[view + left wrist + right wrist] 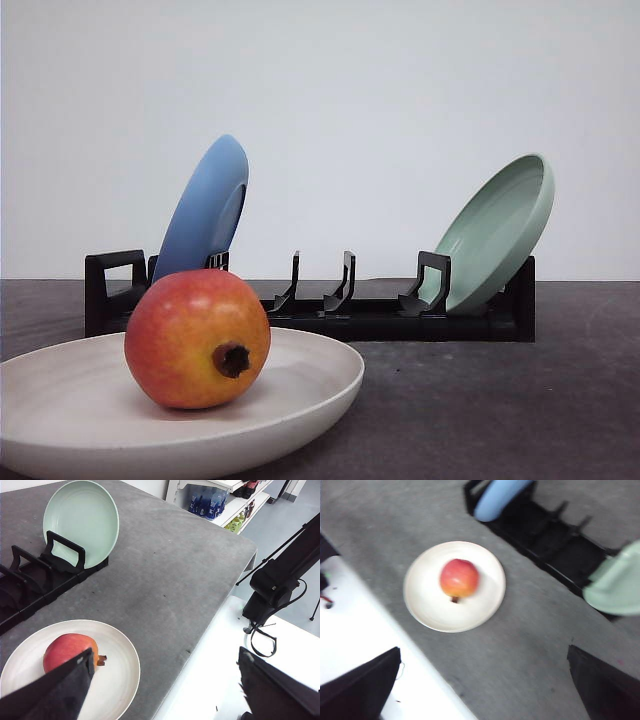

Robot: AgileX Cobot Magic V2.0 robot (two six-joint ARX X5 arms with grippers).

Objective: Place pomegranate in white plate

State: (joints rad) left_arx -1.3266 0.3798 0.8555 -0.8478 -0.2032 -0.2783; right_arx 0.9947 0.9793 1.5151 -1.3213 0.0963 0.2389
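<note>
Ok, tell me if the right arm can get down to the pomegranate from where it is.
Probably yes. The pomegranate sits uncovered in the white plate, with open space above it, and the right gripper's fingers are spread wide; the dish rack stands off to the side.

Dark grey table [520, 400] carries white plate [310, 385] near front, black dish rack [380, 320] behind it

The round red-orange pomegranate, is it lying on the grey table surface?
No, the round red-orange pomegranate rests inside the shallow off-white plate, not on the grey table.
</note>
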